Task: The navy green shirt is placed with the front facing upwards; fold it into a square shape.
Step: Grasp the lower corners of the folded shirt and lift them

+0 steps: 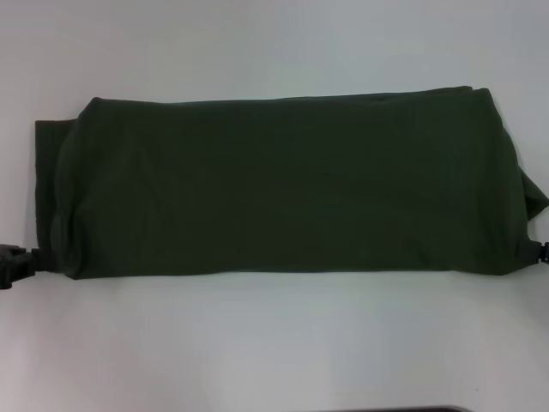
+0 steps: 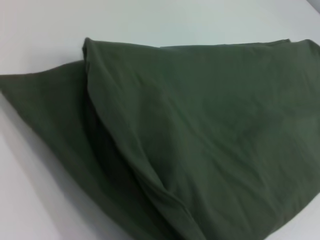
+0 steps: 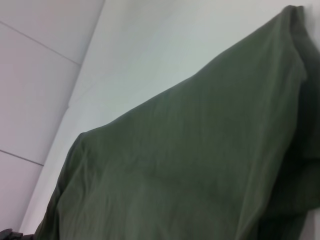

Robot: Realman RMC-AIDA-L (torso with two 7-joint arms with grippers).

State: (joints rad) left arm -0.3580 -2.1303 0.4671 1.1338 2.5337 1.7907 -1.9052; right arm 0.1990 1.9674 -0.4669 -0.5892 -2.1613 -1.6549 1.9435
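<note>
Two black end effectors, left [image 1: 19, 259] and right [image 1: 533, 251], flank the lower corners of the plain dark olive-green cotton shirt [image 1: 283, 184], a long rectangle mid-frame on the smooth white table [image 1: 274, 343]; finger states unreadable.

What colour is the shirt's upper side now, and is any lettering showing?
Plain dark olive green shirt, no lettering visible; clearest in the head view.

Only small bits of the robot show. The left gripper [image 1: 15, 260] is a black, blocky plastic piece with notched edges. The right gripper [image 1: 538, 251] shows as a black sliver
</note>
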